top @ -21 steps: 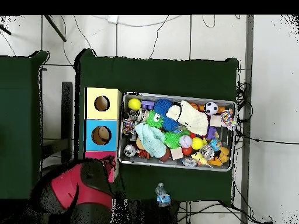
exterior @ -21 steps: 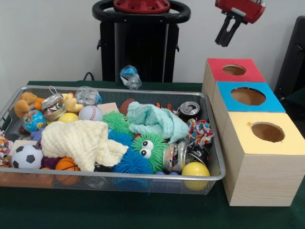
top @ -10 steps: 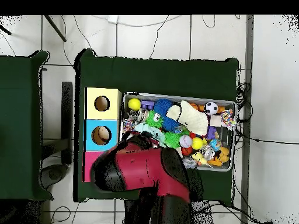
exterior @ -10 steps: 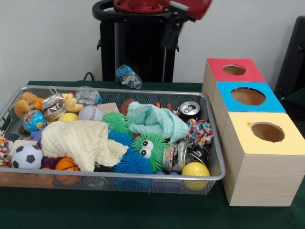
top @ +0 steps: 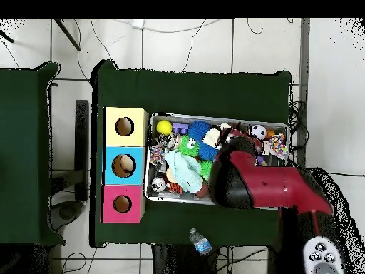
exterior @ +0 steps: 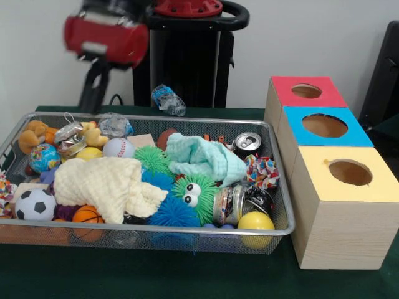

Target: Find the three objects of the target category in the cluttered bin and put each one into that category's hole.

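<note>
A wire bin (exterior: 187, 229) holds a jumble of toys: a baseball (exterior: 118, 147), a soccer ball (exterior: 35, 204), a basketball (exterior: 87, 215), a yellow ball (exterior: 255, 222), a soda can (exterior: 247, 142), a cream cloth (exterior: 106, 182), a mint cloth (exterior: 202, 157) and a green fuzzy toy with eyes (exterior: 194, 194). My gripper (exterior: 89, 106) hangs blurred above the bin's far left corner, over the stuffed toys, with nothing seen in it. In the overhead view the red arm (top: 264, 185) covers the right part of the bin (top: 149, 158).
Beside the bin stand three wooden boxes with round holes: red (exterior: 330, 94), blue (exterior: 352, 134) and yellow (exterior: 377, 184). A crumpled water bottle (exterior: 168, 99) lies on the green table behind the bin. The black pedestal (exterior: 184, 56) rises behind it.
The arm has swung from above the red box, across the pedestal, to the bin's far left corner. The water bottle shifted slightly. The bin's contents look the same.
</note>
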